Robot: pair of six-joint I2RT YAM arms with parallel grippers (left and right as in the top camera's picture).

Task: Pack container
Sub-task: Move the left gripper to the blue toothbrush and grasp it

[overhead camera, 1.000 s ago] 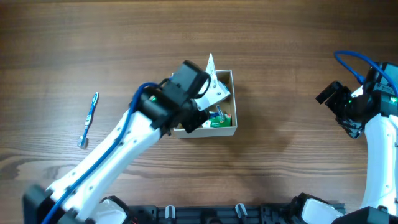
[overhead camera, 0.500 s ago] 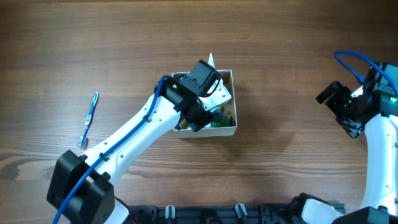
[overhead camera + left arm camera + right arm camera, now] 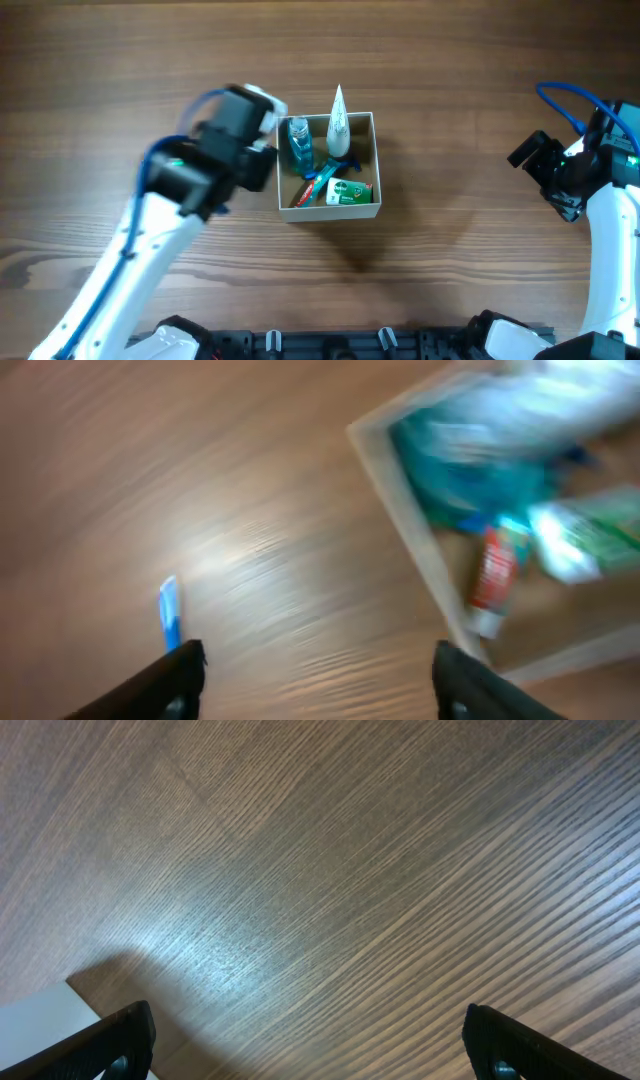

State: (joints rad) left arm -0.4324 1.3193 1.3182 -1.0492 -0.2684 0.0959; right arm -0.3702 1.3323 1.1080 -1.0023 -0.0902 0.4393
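The container [image 3: 368, 165], a square box with white walls and a tan inside, sits mid-table. In it lie a blue bottle [image 3: 298, 142], a green packet [image 3: 350, 192] and a red-and-blue tube [image 3: 309, 190]. A white tube [image 3: 338, 115] leans over its far rim. My left gripper [image 3: 243, 148] hovers just left of the box, blurred by motion. In the left wrist view its jaws [image 3: 320, 682] stand wide apart with only wood between them, and the box corner [image 3: 400, 500] is at upper right. My right gripper [image 3: 537, 152] is open at the far right, over bare wood [image 3: 315, 1050].
A blue toothbrush end [image 3: 168, 612] shows beside my left finger in the left wrist view; in the overhead view my left arm [image 3: 150, 230] covers it. A white edge [image 3: 40, 1020] shows at the lower left of the right wrist view.
My left gripper was down over the box, shut. It has opened and swung back to the left, so the box's contents now show. The right arm has not moved.
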